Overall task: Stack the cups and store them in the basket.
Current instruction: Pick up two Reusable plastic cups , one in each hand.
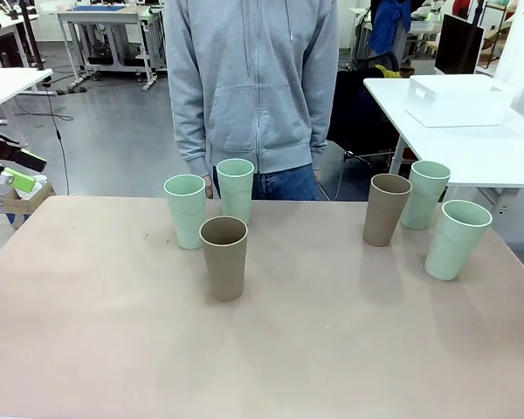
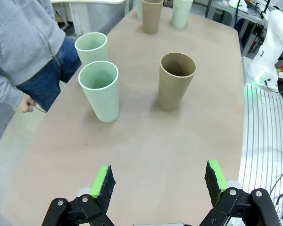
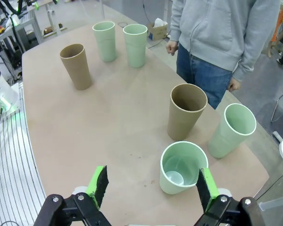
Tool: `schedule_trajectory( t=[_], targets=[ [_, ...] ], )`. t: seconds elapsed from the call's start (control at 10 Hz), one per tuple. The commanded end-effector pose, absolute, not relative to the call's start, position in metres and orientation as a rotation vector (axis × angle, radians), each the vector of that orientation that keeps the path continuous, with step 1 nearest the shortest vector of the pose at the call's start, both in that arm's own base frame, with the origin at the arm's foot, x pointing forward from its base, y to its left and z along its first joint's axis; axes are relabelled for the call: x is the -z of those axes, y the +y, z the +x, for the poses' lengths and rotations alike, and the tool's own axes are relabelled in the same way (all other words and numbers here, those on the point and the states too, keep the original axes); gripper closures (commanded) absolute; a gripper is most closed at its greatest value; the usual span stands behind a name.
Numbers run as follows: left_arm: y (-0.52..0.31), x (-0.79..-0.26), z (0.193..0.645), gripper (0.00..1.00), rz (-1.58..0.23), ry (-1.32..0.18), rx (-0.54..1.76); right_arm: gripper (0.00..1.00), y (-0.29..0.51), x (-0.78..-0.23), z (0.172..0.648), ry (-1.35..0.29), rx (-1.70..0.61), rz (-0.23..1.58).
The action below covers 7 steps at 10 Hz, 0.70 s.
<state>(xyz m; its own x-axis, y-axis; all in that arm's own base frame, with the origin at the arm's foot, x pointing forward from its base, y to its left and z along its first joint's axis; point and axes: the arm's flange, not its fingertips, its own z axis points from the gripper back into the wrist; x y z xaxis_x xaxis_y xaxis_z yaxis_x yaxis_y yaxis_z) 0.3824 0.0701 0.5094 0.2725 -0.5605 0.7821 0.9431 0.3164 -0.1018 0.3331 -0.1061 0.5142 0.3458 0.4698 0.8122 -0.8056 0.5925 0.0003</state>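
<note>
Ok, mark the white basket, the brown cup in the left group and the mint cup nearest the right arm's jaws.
white basket (image 1: 454,113), front view, near side wall.
left brown cup (image 1: 224,266), front view, middle of outer wall.
nearest mint cup (image 3: 172,184), right wrist view, outer wall below rim.

Floor: I see smooth grey flooring (image 1: 113,140), glossy where it catches the light.
Right: a white side table (image 1: 480,153), with a black monitor (image 1: 458,44) behind it.
Left: I make out another white table (image 1: 4,83) at the edge.
Back: a metal-framed workbench (image 1: 105,17).
Light: bright and even.
</note>
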Motion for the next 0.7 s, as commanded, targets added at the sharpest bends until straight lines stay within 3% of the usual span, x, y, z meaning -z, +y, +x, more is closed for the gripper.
schedule_trajectory(
  t=[0.0, 0.6],
  targets=[
    [0.071, -0.5101, 0.3853, 0.0, -0.652, -0.739, 1.125, 0.0, -0.1074, -0.5153, 0.3356, -0.9, -0.886, 0.446],
    [0.071, -0.5101, 0.3853, 0.0, -0.652, -0.739, 1.125, 0.0, -0.1074, -0.5153, 0.3356, -0.9, -0.886, 0.446]
  ],
)
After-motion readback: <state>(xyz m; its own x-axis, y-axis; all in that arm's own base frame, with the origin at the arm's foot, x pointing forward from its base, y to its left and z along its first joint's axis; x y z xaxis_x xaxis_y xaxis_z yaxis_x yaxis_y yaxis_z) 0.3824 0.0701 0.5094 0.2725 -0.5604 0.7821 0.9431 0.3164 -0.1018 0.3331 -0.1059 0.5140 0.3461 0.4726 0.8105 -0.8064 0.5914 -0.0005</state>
